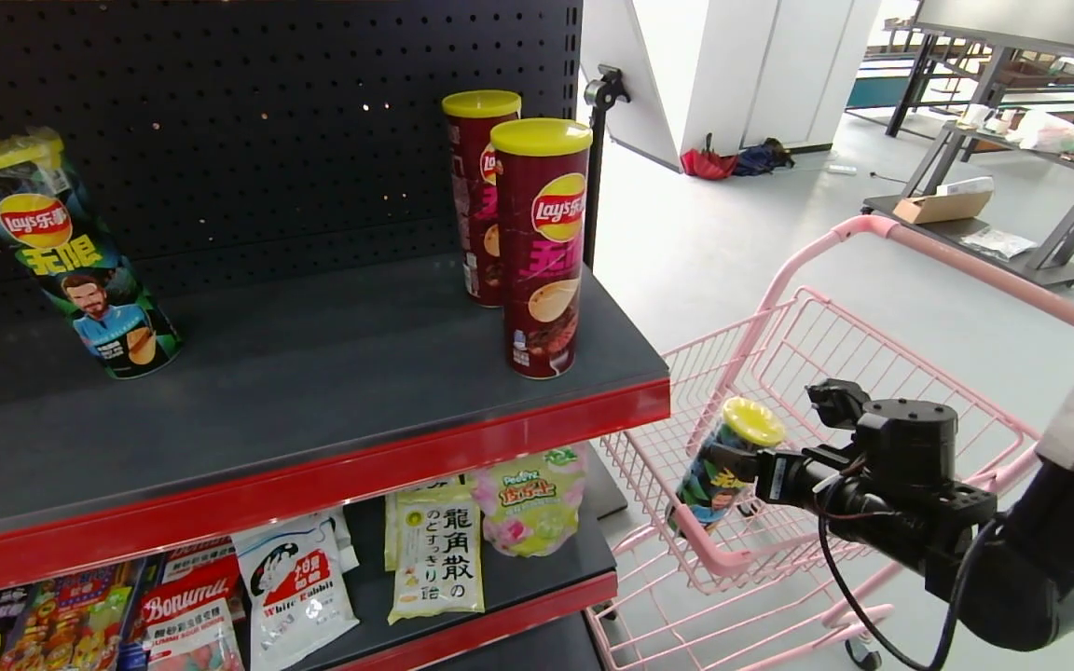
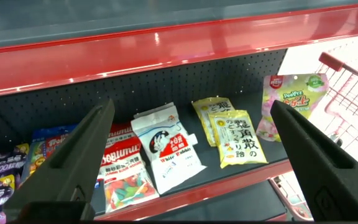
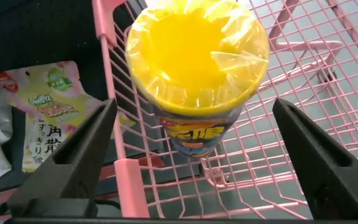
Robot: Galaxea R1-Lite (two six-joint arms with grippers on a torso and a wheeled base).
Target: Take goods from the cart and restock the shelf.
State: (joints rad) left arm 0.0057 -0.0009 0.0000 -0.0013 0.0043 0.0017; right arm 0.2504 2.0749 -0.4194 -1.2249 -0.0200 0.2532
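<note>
A dark chip can with a yellow lid (image 1: 723, 466) stands tilted in the near corner of the pink cart (image 1: 873, 359). My right gripper (image 1: 740, 477) is at its upper part. In the right wrist view the can (image 3: 197, 68) sits between the spread fingers (image 3: 73, 168) of the open right gripper (image 3: 194, 109), and no contact is visible. My left gripper (image 2: 191, 106) is open with nothing in it, facing the lower shelf's snack bags (image 2: 166, 149). On the upper shelf (image 1: 313, 373) stand two maroon cans (image 1: 539, 247) at the right end, and a matching dark can (image 1: 71, 256) leans at the left.
The upper shelf has a red front lip (image 1: 360, 466) and a pegboard back (image 1: 267, 121). Snack bags (image 1: 434, 559) fill the lower shelf. The cart's pink handle (image 1: 984, 270) runs behind my right arm. Tables and boxes (image 1: 943, 205) stand far back on the right.
</note>
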